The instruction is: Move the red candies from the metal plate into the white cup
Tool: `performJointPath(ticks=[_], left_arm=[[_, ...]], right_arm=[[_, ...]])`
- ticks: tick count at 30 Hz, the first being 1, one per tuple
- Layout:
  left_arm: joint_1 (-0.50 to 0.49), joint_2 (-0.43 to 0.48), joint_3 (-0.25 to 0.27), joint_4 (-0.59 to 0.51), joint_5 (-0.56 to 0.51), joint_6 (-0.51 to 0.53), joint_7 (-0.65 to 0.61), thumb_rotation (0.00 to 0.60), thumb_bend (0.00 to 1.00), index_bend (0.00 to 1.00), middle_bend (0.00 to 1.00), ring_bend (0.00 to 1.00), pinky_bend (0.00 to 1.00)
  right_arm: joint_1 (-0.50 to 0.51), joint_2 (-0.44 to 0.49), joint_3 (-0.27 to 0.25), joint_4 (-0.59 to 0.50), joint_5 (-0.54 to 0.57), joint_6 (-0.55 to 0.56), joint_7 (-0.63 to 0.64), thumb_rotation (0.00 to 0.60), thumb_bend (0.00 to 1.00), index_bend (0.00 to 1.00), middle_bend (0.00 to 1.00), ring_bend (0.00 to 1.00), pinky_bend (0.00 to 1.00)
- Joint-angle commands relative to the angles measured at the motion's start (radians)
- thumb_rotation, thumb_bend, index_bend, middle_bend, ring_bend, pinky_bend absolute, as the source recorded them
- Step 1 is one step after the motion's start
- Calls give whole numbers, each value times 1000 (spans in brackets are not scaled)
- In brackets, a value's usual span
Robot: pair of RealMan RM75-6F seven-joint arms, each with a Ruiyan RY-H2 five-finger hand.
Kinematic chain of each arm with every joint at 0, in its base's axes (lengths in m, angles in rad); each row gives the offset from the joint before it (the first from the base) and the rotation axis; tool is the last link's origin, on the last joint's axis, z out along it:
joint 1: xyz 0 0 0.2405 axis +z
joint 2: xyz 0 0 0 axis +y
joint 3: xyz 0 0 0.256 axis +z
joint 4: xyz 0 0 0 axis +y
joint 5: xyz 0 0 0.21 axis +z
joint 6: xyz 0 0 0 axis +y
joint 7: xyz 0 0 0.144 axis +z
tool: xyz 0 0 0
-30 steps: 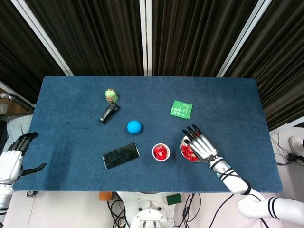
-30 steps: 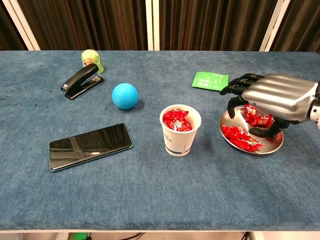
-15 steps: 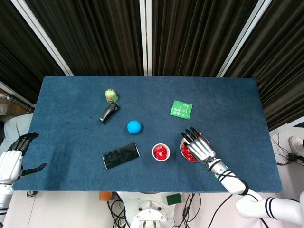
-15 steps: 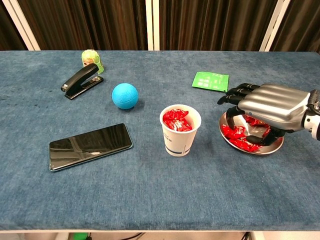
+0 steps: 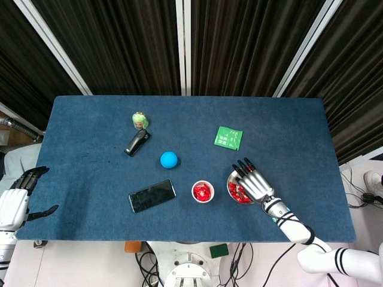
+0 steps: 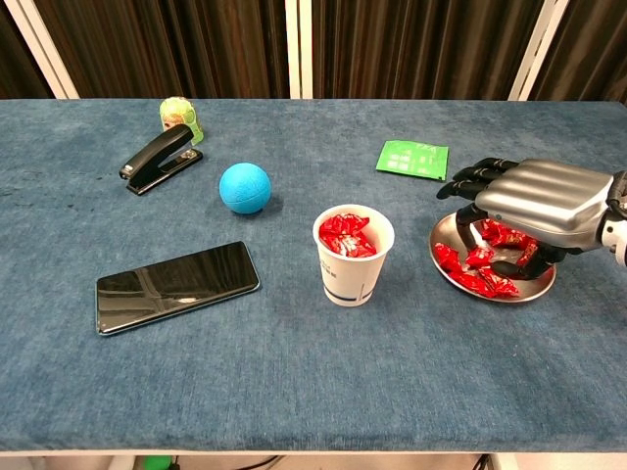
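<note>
**Partway through: cup partly filled, plate not yet emptied**

Sitting upright near table centre: small white paper cup (image 6: 354,254), already holding a heap of red wrapped candies (image 6: 344,235) up to the rim. Lying just right of it: round shiny metal plate (image 6: 446,269), with several more red candies (image 6: 480,267) remaining. Hovering over the plate: right hand (image 6: 534,203), fingers curling down among the sweets; cannot tell whether anything is pinched. Resting off the table's left edge: left hand (image 5: 15,200), fingers apart, holding nothing.
</note>
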Motion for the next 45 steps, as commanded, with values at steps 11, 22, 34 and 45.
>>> performJointPath(ticks=[11, 22, 34, 45], left_arm=[[0, -4, 0, 5, -1, -1, -3, 600, 44, 162, 128, 111, 232], [2, -4, 1, 9, -4, -2, -6, 600, 44, 162, 129, 111, 232], [1, -6, 1, 13, -4, -3, -10, 600, 44, 163, 128, 111, 232], [1, -3, 0, 9, -2, 0, -7, 600, 44, 162, 129, 111, 232]], right_arm=[[-3, 4, 12, 14, 32, -7, -10, 600, 348, 435, 56, 0, 0], [2, -9, 17, 33, 45, -16, -14, 600, 348, 414, 55, 0, 0], [3, -22, 18, 49, 51, -17, -21, 600, 364, 492, 55, 0, 0], [-5, 10, 39, 1, -11, 52, 31, 600, 386, 549, 58, 0, 0]])
